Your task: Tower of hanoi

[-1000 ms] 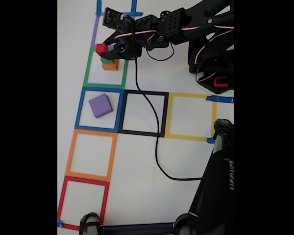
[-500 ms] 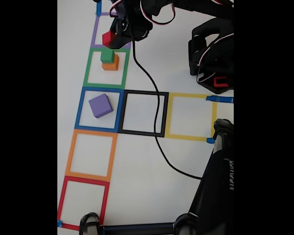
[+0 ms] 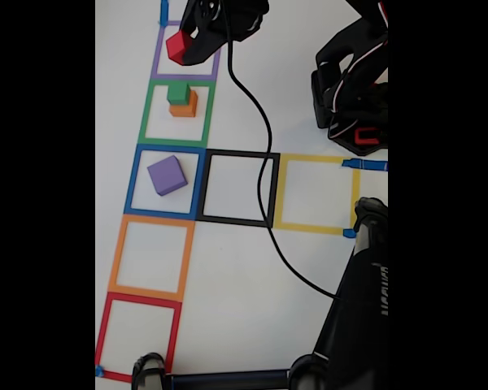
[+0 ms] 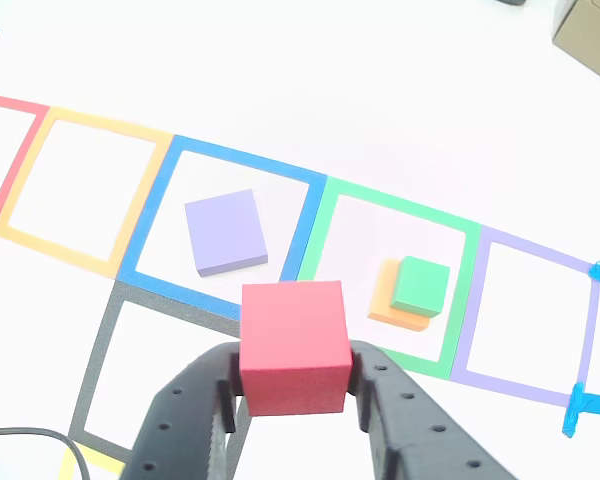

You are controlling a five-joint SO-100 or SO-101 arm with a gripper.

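Observation:
My gripper point(image 3: 181, 47) is shut on the small red cube point(image 3: 176, 45) and holds it in the air over the purple tape square point(image 3: 158, 57) at the top of the fixed view. The other view has the red cube point(image 4: 293, 345) clamped between the two black fingers point(image 4: 195, 410), gripper point(image 4: 293, 385). A green cube point(image 3: 178, 92) sits on top of an orange cube point(image 3: 184, 106) inside the green tape square; they appear as green cube point(image 4: 421, 284) on orange cube point(image 4: 392, 303) in the other view. The purple cube point(image 3: 167, 175) point(image 4: 226, 232) lies alone in the blue tape square.
Tape squares run down the left: green point(image 3: 150, 114), blue point(image 3: 132, 183), orange point(image 3: 117, 260), red point(image 3: 104, 333); black point(image 3: 272, 191) and yellow point(image 3: 351, 199) squares lie to the right. A black cable point(image 3: 264, 162) crosses the black square. The arm's base point(image 3: 354, 89) stands top right, a black stand point(image 3: 366, 309) bottom right.
The gripper has lifted the red cube off the green-and-orange stack and carried it upward in the fixed view, from above the green square to over the purple square.

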